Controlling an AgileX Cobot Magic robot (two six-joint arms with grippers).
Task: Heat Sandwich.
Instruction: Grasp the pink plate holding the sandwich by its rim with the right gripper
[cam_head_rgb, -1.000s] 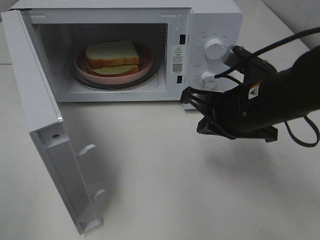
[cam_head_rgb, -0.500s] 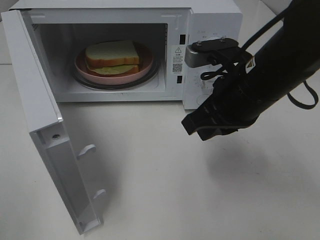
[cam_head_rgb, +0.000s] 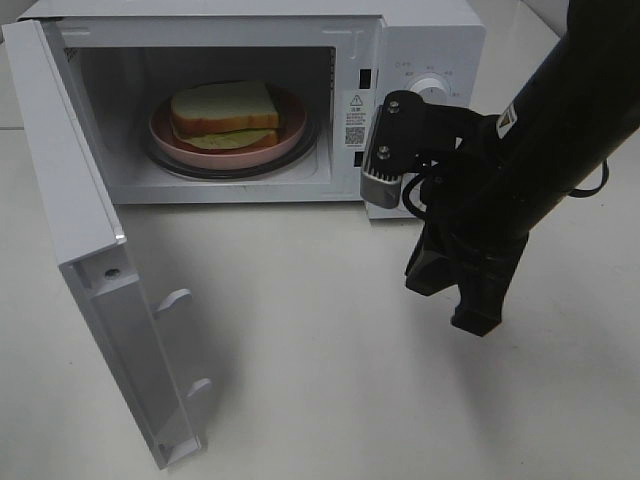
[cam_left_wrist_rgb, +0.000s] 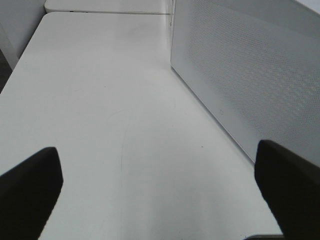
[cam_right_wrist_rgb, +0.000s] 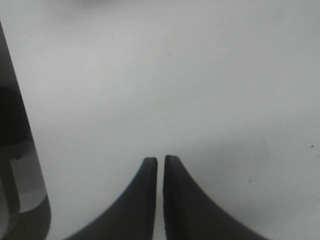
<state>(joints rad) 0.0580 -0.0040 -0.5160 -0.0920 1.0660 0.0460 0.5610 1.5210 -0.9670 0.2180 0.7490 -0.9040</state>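
Right gripper (cam_right_wrist_rgb: 160, 160), nearly closed and empty, has swung off the panel (cam_head_rgb: 425, 50) toward the counter (cam_head_rgb: 320, 390). The sandwich (cam_head_rgb: 224, 112) is inside, door (cam_head_rgb: 80, 230) open, so closing likely comes next. Left gripper (cam_left_wrist_rgb: 157, 157) is wide.

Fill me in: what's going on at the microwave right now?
The sandwich sits on a pink plate inside the microwave, and the door stands wide open. The right gripper is in front of the control panel, pointing down at the table, jaws together and holding nothing. The left gripper is open and empty over bare table. The door is not yet closed.
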